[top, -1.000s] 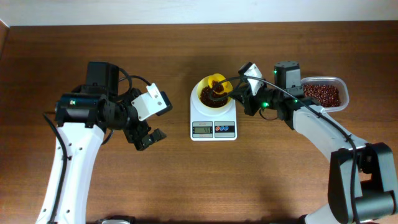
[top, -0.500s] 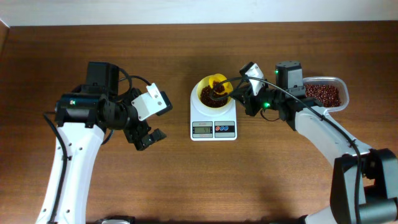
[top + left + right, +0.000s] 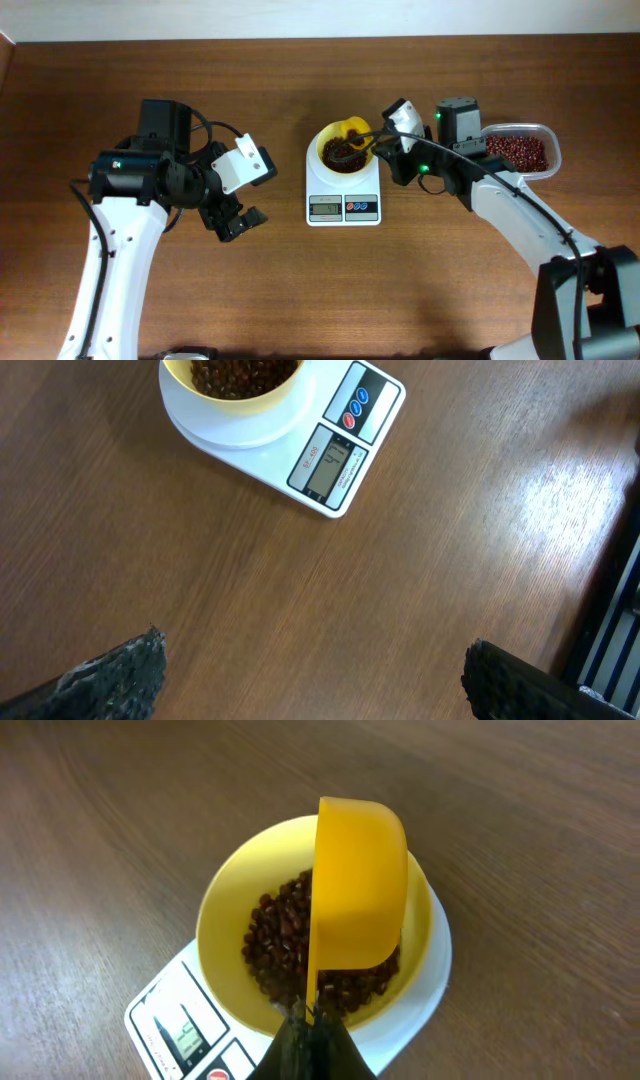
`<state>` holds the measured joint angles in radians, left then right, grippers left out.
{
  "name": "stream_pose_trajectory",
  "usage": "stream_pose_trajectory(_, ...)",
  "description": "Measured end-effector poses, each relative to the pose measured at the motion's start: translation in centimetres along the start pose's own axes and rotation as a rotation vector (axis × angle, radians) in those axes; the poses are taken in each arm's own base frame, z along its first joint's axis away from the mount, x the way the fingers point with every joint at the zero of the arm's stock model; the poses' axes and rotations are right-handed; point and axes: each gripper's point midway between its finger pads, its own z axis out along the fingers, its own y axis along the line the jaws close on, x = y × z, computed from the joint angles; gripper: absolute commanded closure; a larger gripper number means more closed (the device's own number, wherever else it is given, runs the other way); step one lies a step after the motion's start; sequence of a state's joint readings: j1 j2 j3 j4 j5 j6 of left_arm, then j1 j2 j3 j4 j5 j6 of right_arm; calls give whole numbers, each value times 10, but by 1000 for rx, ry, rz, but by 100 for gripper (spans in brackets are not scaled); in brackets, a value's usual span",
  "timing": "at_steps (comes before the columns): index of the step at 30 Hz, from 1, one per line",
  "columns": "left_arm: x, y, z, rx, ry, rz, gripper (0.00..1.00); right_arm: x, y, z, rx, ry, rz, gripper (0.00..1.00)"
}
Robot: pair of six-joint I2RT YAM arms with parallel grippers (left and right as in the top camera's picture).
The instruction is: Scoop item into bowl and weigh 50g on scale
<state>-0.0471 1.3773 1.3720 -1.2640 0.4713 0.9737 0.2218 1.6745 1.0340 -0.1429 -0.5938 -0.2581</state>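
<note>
left gripper (image 3: 238,222): spread wide, empty; scale (image 3: 335,455) well ahead of fingers.
right gripper (image 3: 310,1040): pinched on scoop (image 3: 360,885) handle; tips in view at bottom of frame.
scale: display unreadable.
bowl (image 3: 215,905): on scale, just beyond right fingers.
scoop: tipped over bowl, inside hidden.
beans (image 3: 275,935): in bowl, partly behind scoop.

No legible text — the digits on the display (image 3: 328,465) of the scale (image 3: 380,400) too small

Pale-yellow bowl (image 3: 212,920) of dark red-brown beans (image 3: 275,935) (a loose heap) upright on the white scale (image 3: 340,450)
</note>
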Motion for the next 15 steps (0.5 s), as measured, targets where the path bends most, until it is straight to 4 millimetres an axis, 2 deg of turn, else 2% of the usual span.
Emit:
stream_pose_trajectory(6, 0, 0, 0, 0, 0, 0, 1, -5, -5, -1, 25, -11, -11, 96)
stream_pose_trajectory(11, 0, 0, 0, 0, 0, 0, 1, -17, 4, 1, 17, -45, -50, 96)
stream_pose_trajectory(15, 0, 0, 0, 0, 0, 0, 1, -10, 3, 0, 41, -5, -34, 96)
